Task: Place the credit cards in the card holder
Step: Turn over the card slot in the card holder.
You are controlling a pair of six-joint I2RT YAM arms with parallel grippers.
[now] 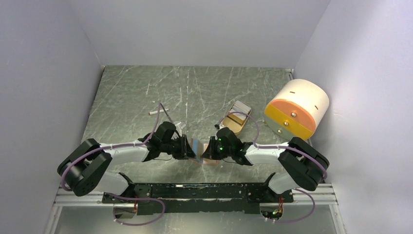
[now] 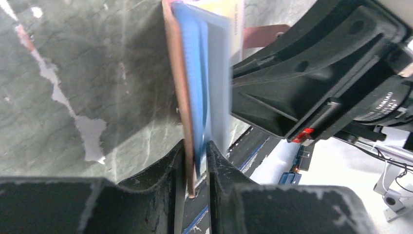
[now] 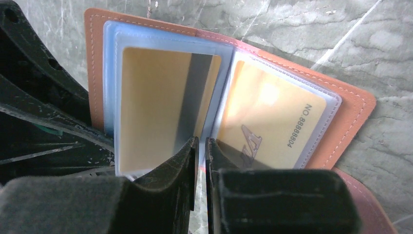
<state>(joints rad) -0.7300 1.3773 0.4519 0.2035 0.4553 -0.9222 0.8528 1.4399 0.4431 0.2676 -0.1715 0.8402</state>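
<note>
Grey marbled counter (image 1: 126,97): near its front, the holder (image 3: 351,105) is held open. Left end effector (image 2: 197,163) pinches its edge; right end effector (image 3: 200,148) nips one sleeve (image 3: 225,73), likely floppy and slick beside stiff cards (image 3: 265,122).
</note>
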